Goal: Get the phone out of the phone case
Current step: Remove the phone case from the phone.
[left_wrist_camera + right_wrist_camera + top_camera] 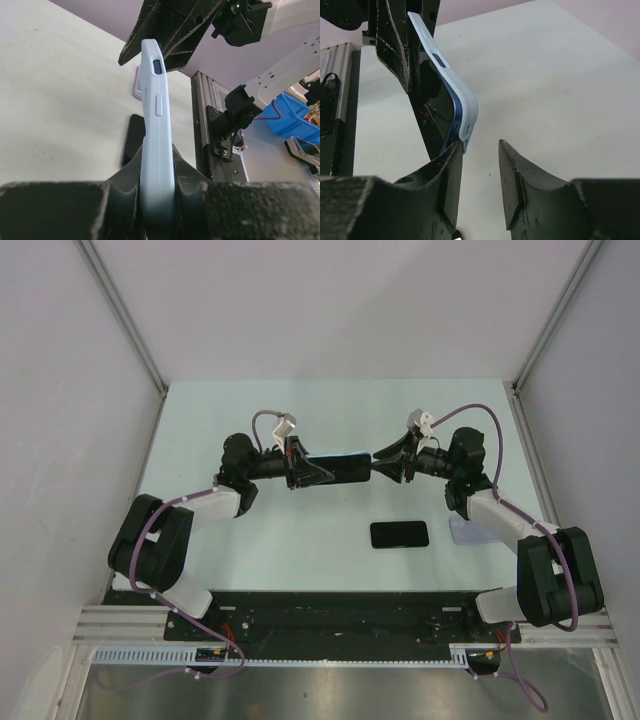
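Left gripper (318,472): clamped on one end of the phone case (157,150) and holding it edge-up, clear of the table (300,420). The pale blue case is on the phone (453,114), whose darker blue edge shows at the far corner.

Right gripper (480,167): jaws apart, nothing between them. The case's free corner touches one fingertip (452,160).

A black handset (399,534) and a clear case (470,532) lie on the table beneath, toward the bases.

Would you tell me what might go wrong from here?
First, the right gripper has its jaws open with only one finger at the corner of the case; closing may miss it or push it aside. Second, the left gripper holds the case edge-on above the table; a hard tug might slip it loose, dropping it near the black phone.
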### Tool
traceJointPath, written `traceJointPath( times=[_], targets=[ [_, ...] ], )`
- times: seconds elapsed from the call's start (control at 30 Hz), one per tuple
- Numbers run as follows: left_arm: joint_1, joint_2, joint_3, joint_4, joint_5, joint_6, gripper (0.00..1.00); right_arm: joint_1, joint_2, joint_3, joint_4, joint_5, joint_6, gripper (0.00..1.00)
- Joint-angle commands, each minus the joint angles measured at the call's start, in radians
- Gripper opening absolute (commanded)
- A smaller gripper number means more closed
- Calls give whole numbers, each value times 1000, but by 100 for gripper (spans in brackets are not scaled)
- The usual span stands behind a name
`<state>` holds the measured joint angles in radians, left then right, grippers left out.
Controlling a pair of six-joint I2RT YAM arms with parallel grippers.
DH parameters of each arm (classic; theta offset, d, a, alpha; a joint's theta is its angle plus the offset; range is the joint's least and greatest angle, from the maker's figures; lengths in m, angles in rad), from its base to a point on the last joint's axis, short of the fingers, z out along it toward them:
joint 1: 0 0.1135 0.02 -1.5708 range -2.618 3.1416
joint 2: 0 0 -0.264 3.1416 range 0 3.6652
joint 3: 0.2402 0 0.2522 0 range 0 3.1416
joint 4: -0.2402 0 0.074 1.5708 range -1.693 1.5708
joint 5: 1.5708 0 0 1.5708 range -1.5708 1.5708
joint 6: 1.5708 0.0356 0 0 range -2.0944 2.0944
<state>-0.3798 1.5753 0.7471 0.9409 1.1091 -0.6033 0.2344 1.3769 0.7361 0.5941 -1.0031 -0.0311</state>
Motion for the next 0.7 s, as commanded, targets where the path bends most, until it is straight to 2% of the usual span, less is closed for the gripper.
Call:
traceJointPath(
  times=[0.0,0.2,0.3,0.4,0.67],
  targets=[
    [-36,-21,6,144,135,-56,0,14,-3,14,1,138,-53,38],
    [-37,-18,5,160,136,-67,0,19,7,14,18,5,-29,40],
    [-37,-17,3,167,136,-70,0,3,17,14,61,-138,26,41],
    [-37,-14,3,173,138,-75,0,-1,36,14,107,-215,101,42],
    [-36,-15,-5,193,129,-78,0,-3,67,14,220,-272,250,45]
  ],
)
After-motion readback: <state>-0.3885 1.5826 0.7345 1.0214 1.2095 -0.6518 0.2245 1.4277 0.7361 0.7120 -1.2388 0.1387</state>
